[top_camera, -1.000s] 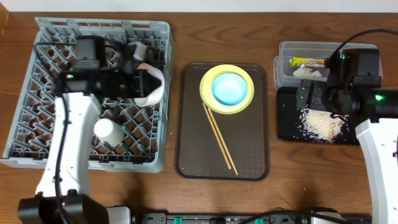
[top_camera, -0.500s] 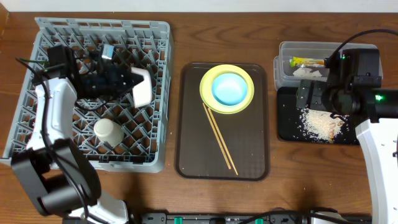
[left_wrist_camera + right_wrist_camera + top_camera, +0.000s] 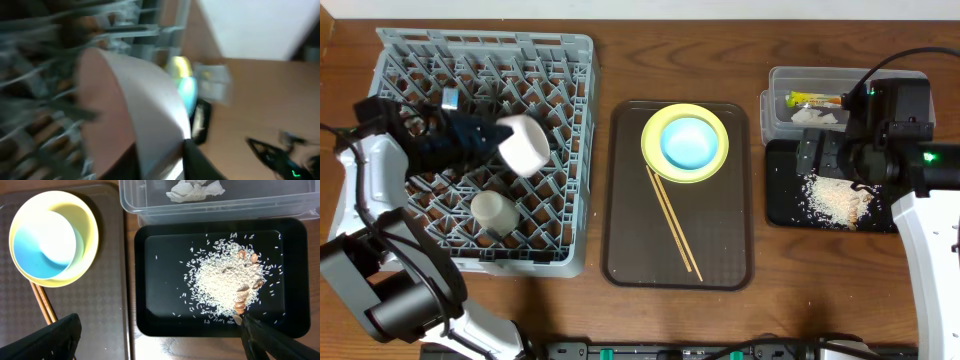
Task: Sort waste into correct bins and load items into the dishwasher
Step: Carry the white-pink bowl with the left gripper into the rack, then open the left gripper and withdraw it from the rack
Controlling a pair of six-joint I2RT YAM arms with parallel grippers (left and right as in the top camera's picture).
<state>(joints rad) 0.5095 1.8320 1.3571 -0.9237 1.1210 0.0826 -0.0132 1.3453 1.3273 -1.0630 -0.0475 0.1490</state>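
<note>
My left gripper (image 3: 492,141) is opening on the rim of the pale pink-white bowl (image 3: 525,143), which is tilted over the grey dish rack (image 3: 560,60). The left wrist view is blurred, with the bowl (image 3: 135,110) filling it and the gripper (image 3: 160,162) opening at its rim. My right gripper (image 3: 830,160) is open and empty over the black tray (image 3: 782,200) with the rice heap (image 3: 838,200). The light blue bowl (image 3: 687,143) sits in the yellow plate (image 3: 715,165), with two chopsticks (image 3: 672,220) beside it. The clear tub (image 3: 780,80) holds the wrapper (image 3: 817,99) and paper scrap (image 3: 817,116).
A white cup (image 3: 492,210) lies in the rack. Plate and chopsticks rest on a brown serving tray (image 3: 630,250). The right wrist view shows the rice (image 3: 225,280), black tray (image 3: 160,315), tub (image 3: 225,207), paper (image 3: 195,190), blue bowl (image 3: 40,255) and gripper (image 3: 160,345).
My left arm has swung left over the rack, carrying the pink-white bowl with it, and the bowl has turned. The right arm has not moved.
</note>
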